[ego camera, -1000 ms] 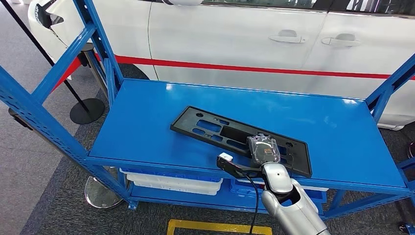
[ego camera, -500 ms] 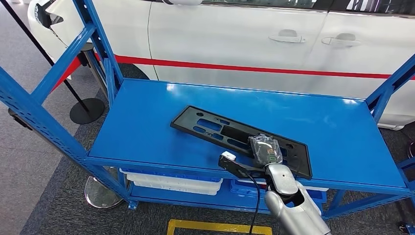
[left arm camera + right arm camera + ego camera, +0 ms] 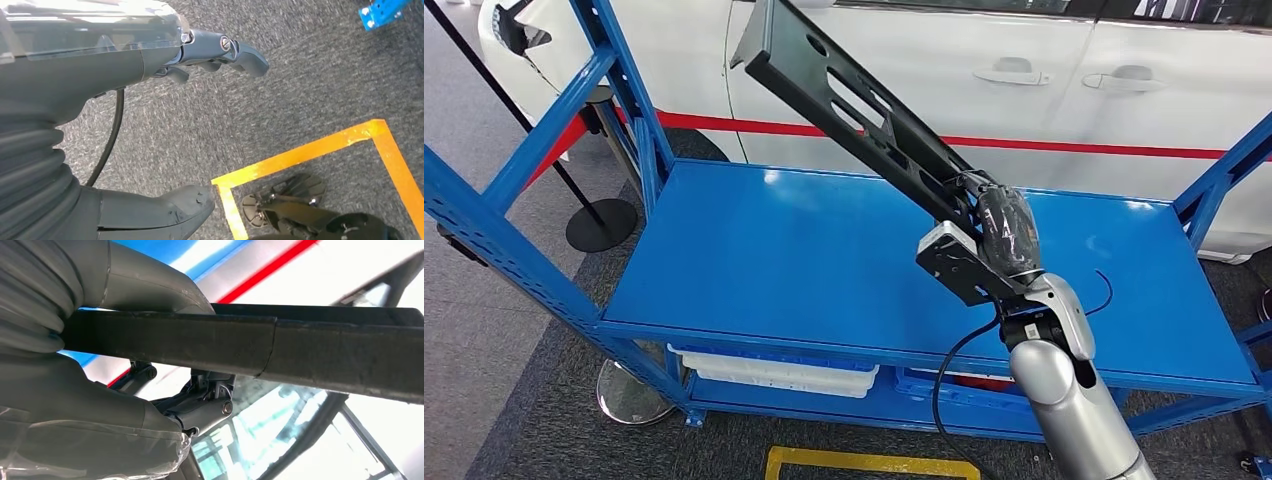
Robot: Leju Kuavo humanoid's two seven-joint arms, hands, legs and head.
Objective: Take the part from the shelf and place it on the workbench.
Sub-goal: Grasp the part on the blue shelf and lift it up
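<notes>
Gripping one end of the long black plastic panel with cut-out slots [image 3: 864,115], the right hand [image 3: 1004,232] is seen raised above the blue metal shelf [image 3: 754,250], fingers wrapped round the panel's edge. The panel is held clear of the shelf surface, tilted steeply so its far end points up and to the left, in front of the white car parked behind a red barrier belt. In the right wrist view the same panel [image 3: 280,347] is shown as a dark bar clamped between the thick grey thumb and the darker fingers [image 3: 205,395]. The left hand [image 3: 210,55] is hung low over grey carpet [image 3: 310,85], fingers apart and nothing held, with a yellow tape outline [image 3: 320,147] on the floor below it. A white plastic tray [image 3: 774,370] is tucked on the lower level of the shelf, and a black cable [image 3: 949,380] is looped beside the silver right arm.
</notes>
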